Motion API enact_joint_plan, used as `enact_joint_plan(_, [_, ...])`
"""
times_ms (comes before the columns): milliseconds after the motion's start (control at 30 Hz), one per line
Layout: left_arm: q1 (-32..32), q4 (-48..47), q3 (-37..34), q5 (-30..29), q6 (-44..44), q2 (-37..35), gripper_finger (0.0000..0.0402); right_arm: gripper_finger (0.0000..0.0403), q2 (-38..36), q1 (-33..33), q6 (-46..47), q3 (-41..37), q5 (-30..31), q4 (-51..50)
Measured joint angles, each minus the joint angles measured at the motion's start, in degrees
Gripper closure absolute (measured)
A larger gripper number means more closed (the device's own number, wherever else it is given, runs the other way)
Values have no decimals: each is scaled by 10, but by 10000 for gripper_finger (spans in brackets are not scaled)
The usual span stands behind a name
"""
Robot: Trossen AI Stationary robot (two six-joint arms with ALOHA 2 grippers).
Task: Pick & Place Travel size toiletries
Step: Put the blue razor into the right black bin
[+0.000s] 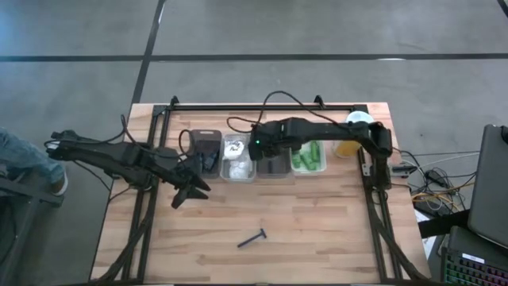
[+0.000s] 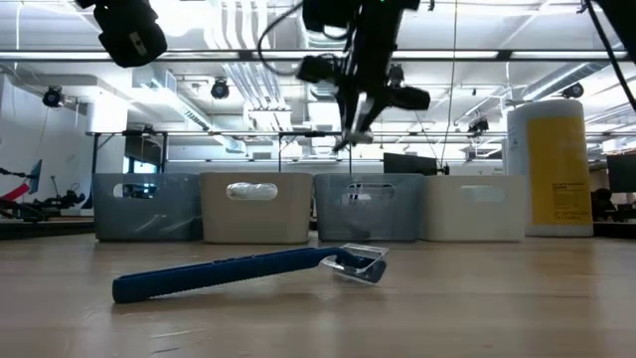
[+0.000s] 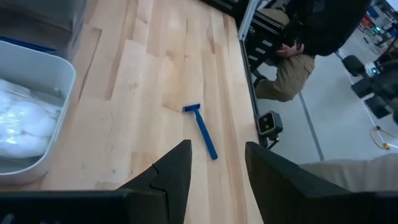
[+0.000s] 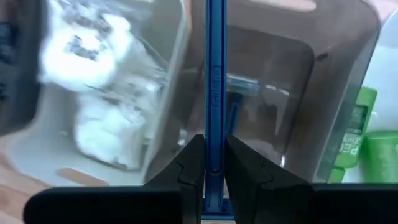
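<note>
My right gripper point(image 4: 214, 146) is shut on a thin dark blue razor point(image 4: 215, 74) in the air above the row of bins point(image 1: 255, 157). Below it stand the bin with white wrapped packets point(image 4: 99, 106), the grey bin point(image 4: 292, 93) with another razor point(image 4: 242, 87) lying in it, and the bin with green bottles point(image 4: 357, 137). A second blue razor point(image 1: 252, 237) lies flat on the wood near the table's front edge, its head point(image 2: 358, 264) to the right in the low view. My left gripper point(image 1: 189, 193) hangs open over the table's left half with nothing between its fingers point(image 3: 177, 168). My right gripper pinches the razor's thin handle point(image 4: 215, 124) between its two fingers. The fingers come steeply from above. The handle runs on past the fingertips along the line of the fingers. The razor is lifted clear, over the edge between the packet bin and the grey bin.
A tall yellow canister point(image 2: 555, 169) with a white lid stands at the back right beside the bins. A dark bin point(image 1: 206, 149) ends the row at the left. A person point(image 3: 311, 43) stands beyond the table's edge. Bare wood point(image 1: 317, 230) lies in front of the bins.
</note>
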Motion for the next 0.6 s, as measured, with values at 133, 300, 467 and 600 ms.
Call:
enact_joint_plan(133, [0,-10,0,-20,-11,-10,246,364,20,-18,-20,-18,-41,0])
enact_joint_plan(300, [1,-19,0,-62,-32,-25,246,356,30,-27,-28,-60,-56,21])
enact_joint_plan(467, [1,-22,0,-99,-45,-28,246,356,29,-26,-21,-100,-54,69])
enact_joint_plan(600, [2,-21,0,-116,-56,-27,246,343,28,-26,-7,-113,-49,88])
